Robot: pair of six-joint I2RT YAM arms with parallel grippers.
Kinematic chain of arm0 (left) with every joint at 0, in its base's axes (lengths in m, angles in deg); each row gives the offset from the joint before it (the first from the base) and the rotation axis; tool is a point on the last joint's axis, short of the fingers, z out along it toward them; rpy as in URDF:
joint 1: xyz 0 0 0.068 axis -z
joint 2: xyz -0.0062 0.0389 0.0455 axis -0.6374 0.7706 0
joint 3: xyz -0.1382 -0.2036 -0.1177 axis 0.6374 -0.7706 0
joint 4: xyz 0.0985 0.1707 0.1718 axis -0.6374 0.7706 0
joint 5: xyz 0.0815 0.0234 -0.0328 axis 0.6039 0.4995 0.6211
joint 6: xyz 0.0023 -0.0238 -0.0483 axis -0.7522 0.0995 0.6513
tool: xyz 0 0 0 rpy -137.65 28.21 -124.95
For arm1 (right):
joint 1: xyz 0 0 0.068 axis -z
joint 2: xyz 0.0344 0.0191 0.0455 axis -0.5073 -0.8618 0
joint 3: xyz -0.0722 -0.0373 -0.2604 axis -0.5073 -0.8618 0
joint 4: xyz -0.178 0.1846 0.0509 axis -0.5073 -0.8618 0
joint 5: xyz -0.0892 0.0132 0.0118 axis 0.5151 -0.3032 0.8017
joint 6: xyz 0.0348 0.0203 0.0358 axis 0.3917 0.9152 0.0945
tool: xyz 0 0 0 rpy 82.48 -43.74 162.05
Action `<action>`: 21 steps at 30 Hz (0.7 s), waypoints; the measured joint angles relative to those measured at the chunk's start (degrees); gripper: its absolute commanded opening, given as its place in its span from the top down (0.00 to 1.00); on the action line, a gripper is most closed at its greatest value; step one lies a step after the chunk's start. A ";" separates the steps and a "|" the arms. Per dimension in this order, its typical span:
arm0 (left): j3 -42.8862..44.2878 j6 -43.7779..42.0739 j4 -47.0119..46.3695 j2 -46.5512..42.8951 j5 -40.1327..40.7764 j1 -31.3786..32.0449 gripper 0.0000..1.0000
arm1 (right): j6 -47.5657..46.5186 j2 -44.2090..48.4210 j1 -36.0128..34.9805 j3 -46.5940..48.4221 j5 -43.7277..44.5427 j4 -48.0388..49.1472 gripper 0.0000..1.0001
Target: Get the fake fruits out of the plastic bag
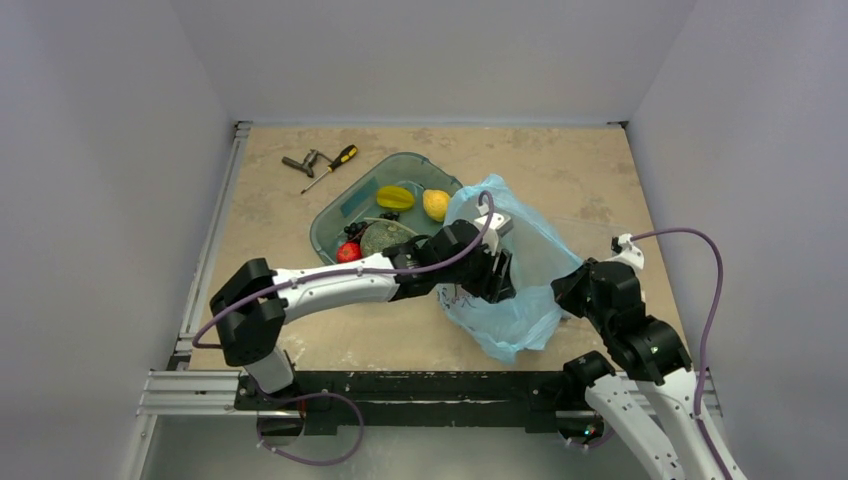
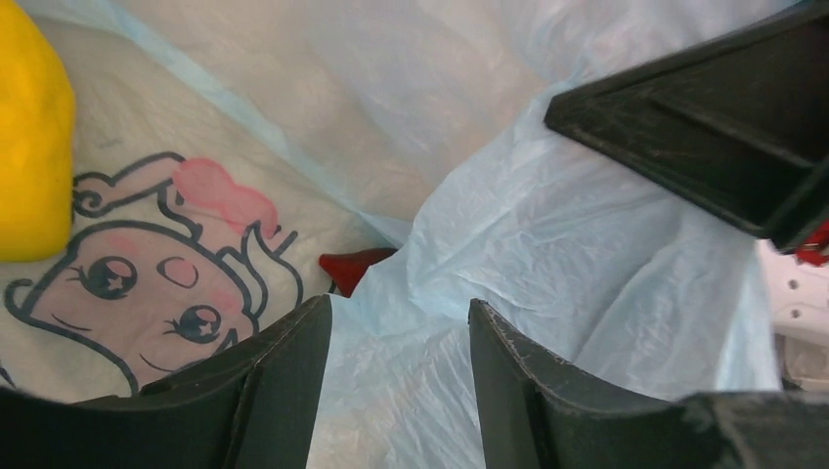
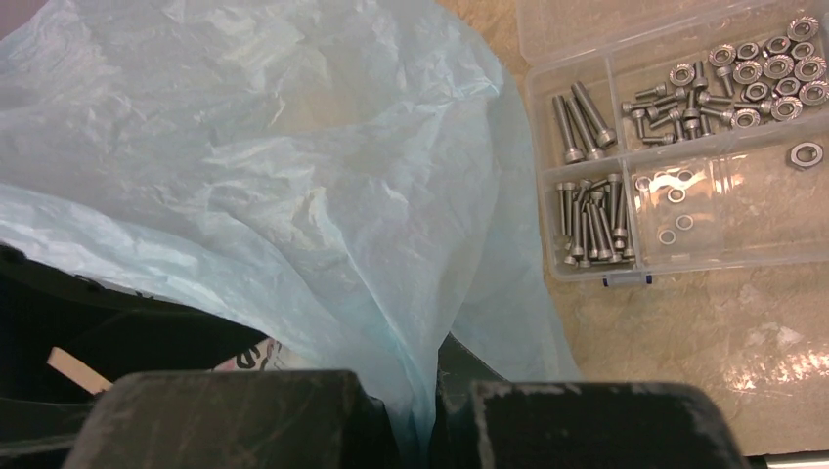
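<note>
On tan table point(image 1: 560, 160), plastic bag point(image 1: 520, 320): edge within clamped right tool point(image 3: 422, 415), folds around gaping left tool point(image 2: 401, 318).

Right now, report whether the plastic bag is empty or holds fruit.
Not empty. The left wrist view looks inside the plastic bag, with its plastic all around, and a smooth yellow fruit lies against the printed wall.

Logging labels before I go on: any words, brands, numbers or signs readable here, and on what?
No text can be read.
plastic bag: cartoon face print only, no letters.
white patch behind the bag, right wrist view: black marks, too cut off to read.
teal tray: pale strip inside, too small to read.
</note>
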 measured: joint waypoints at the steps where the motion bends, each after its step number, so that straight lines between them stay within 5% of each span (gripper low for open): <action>1: 0.00 -0.02 -0.02 -0.92 -0.28 -0.55 0.47 | 0.00 0.00 0.00 0.00 0.00 0.00 1.00; 9: 2.84 -0.42 1.90 0.48 -2.34 -5.62 0.62 | -0.37 -0.04 0.00 0.00 -0.02 0.00 1.00; 21: 7.21 -2.86 4.68 13.46 -2.40 0.09 0.63 | -0.39 0.00 0.00 0.00 -0.04 -0.33 1.00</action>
